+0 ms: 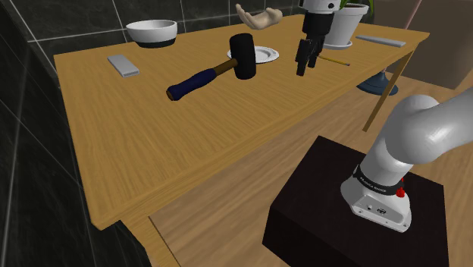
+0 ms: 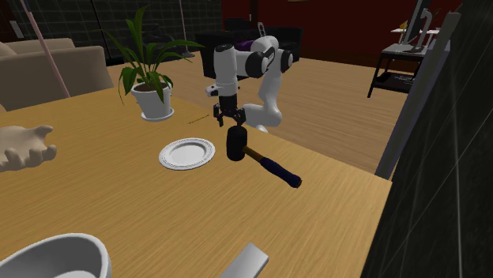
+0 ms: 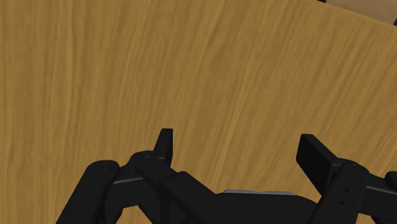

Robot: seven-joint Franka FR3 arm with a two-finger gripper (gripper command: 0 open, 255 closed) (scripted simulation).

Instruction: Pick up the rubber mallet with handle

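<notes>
The rubber mallet point(image 1: 227, 64) lies flat on the wooden table point(image 1: 151, 144), its black head point(image 1: 242, 57) next to a white plate and its brown and dark blue handle point(image 1: 193, 80) running toward the shoulder view's left. In the second exterior view the mallet point(image 2: 253, 152) lies just in front of the arm. My black gripper point(image 1: 305, 62) hangs open above the table, to the right of the mallet head in the shoulder view and apart from it. Its two fingers point(image 3: 164, 144) stand wide apart over bare wood, with nothing between them.
A white plate point(image 1: 261, 53) sits behind the mallet head. A white bowl point(image 1: 151, 32), a grey flat block point(image 1: 123, 65), a pale hand-shaped model point(image 1: 256, 17), a potted plant point(image 2: 154, 83), a pencil point(image 1: 333, 60) and a grey bar point(image 1: 381, 39) also lie on the table.
</notes>
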